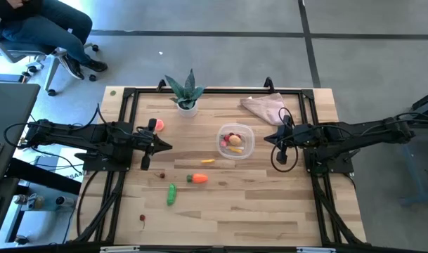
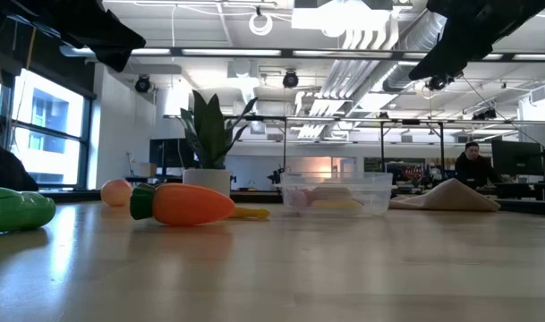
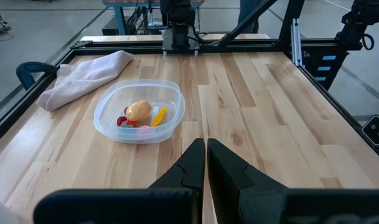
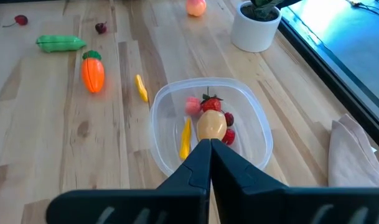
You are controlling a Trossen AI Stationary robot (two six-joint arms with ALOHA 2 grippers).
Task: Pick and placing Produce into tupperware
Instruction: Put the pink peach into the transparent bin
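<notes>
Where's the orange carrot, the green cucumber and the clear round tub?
orange toy carrot (image 4: 93, 74), right wrist view, middle of its body
green toy cucumber (image 4: 60, 43), right wrist view, its middle
clear round plastic tub (image 4: 259, 127), right wrist view, its rim

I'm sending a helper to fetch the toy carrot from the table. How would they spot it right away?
Start at the clear round tupperware near the table's middle. On the bare wood to its left-front lies the carrot, past a thin yellow piece. It is the only stubby orange thing with a green top; the nearby cucumber is all green.

Two dark, boxy-jointed arms trail looping black cables, each ending in a hand (image 3: 205, 163) of wedge-shaped black fingers.
</notes>
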